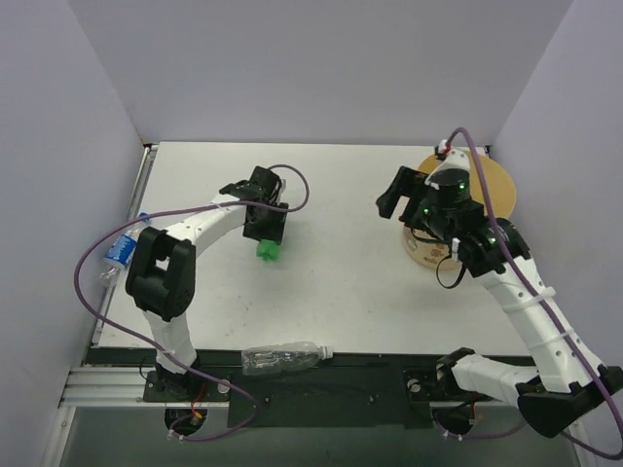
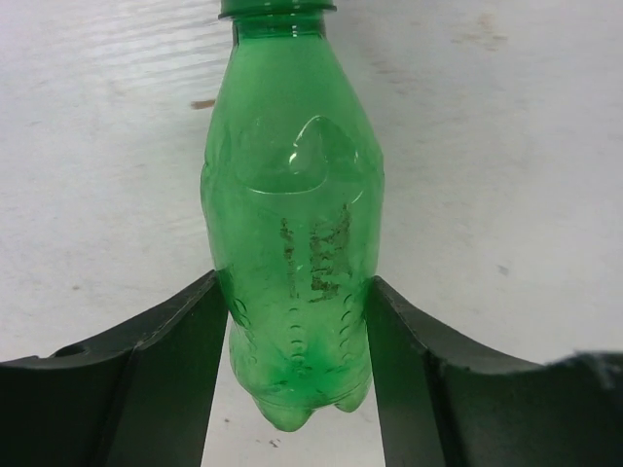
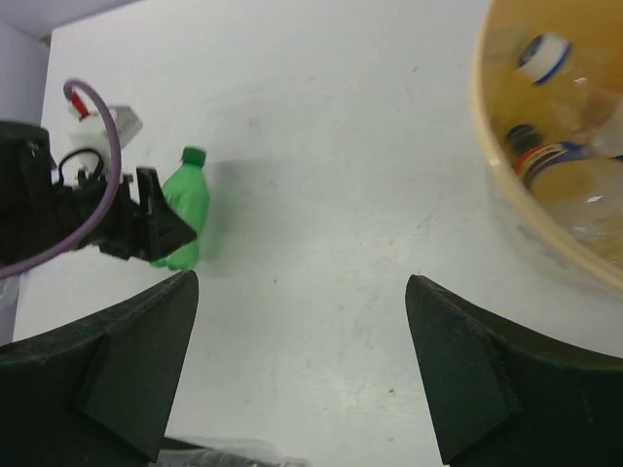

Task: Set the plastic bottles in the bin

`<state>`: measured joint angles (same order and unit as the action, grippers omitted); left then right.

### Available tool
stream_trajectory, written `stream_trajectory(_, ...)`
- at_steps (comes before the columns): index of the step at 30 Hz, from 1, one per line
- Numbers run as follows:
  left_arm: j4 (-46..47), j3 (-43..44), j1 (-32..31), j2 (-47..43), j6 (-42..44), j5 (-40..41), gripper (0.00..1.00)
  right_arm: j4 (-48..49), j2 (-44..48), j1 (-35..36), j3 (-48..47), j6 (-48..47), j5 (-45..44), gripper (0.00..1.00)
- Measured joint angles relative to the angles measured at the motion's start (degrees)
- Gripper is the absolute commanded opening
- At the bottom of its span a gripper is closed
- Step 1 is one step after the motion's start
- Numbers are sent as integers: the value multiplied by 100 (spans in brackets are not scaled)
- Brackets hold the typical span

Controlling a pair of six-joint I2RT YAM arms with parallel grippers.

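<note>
Left fingers (image 2: 165,370) clamp the green bottle (image 2: 292,214) by its lower half, low at the counter (image 1: 370,292) and well apart from the bin (image 3: 496,117). The bin sits just right of the right fingers (image 3: 127,360), which are spread and empty. Several bottles already lie inside. Seemingly three remain: the green one, a clear bottle (image 1: 282,357) toward the bases from the left fingers, and a Pepsi bottle (image 1: 121,251) far to their left.

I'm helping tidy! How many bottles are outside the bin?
3: a green plastic bottle in the left tool, a clear plastic bottle at the table's near edge, a blue-labelled clear bottle at its left edge. Some may be hidden.
</note>
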<state>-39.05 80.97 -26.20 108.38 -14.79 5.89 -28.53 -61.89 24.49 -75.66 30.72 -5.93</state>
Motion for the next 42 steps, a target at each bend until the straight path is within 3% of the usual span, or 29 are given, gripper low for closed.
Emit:
stream_trajectory(4,2,0,2,-535,-31,-1113,56,247,-433,525,184,367,367,82)
stream_trajectory(10,459,-2,-17,-1392,-481,-3034,54,973,-868,590,586,1078,879,82)
stream_trajectory(19,925,-72,-234,-1528,-1058,-4140,54,1875,-1596,782,584,1690,1095,81)
stream_trajectory(26,1023,-142,-304,-1663,-1226,-4391,52,2361,-2129,780,581,2070,1093,59)
stream_trajectory(31,1027,-269,-334,-1805,-1322,-4411,53,2682,-2356,780,579,2273,1141,30)
stream_trajectory(32,1027,-295,-341,-1823,-1331,-4424,55,2723,-2369,776,575,2291,1158,20)
stream_trajectory(34,1067,-367,-361,-1873,-1333,-4395,71,2743,-2406,745,531,2347,1248,9)
stream_trajectory(35,1099,-382,-358,-1888,-1335,-4391,85,2730,-2417,734,501,2350,1276,6)
stream_trajectory(36,1121,-391,-361,-1910,-1333,-4391,91,2680,-2424,723,448,2326,1294,3)
stream_trajectory(42,1091,-402,-407,-2179,-1325,-4520,96,2435,-2402,313,79,2052,1283,0)
